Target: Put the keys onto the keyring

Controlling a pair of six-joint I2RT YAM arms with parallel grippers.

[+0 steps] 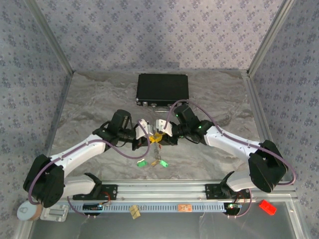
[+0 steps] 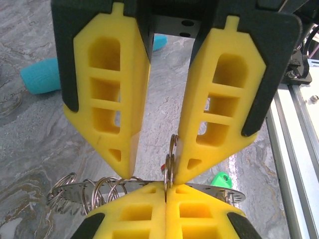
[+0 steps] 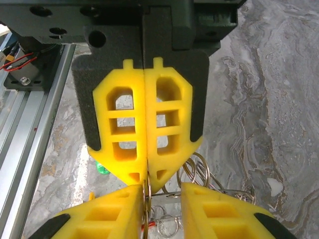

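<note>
The keyring [image 2: 94, 191] is a thin metal strip strung with several silvery split rings, lifted well above the table. My left gripper [image 2: 166, 188] is shut on one upright ring [image 2: 172, 149] of it. My right gripper [image 2: 152, 172] faces it tip to tip and stands open, one finger [image 2: 199, 149] touching that ring. In the right wrist view the right gripper [image 3: 162, 191] is open below the shut left gripper [image 3: 148, 181], with more rings [image 3: 199, 169] beside them. Green keys [image 1: 141, 162] [image 1: 163, 163] lie on the table below the grippers [image 1: 155, 136]. A red key head [image 3: 151, 224] hangs under the ring.
A black case [image 1: 163, 88] sits at the back centre. A teal cylinder [image 2: 42, 74] lies on the marble table behind the grippers. The aluminium rail [image 1: 159, 189] runs along the near edge, with a red block [image 1: 267, 206] beyond it at the right.
</note>
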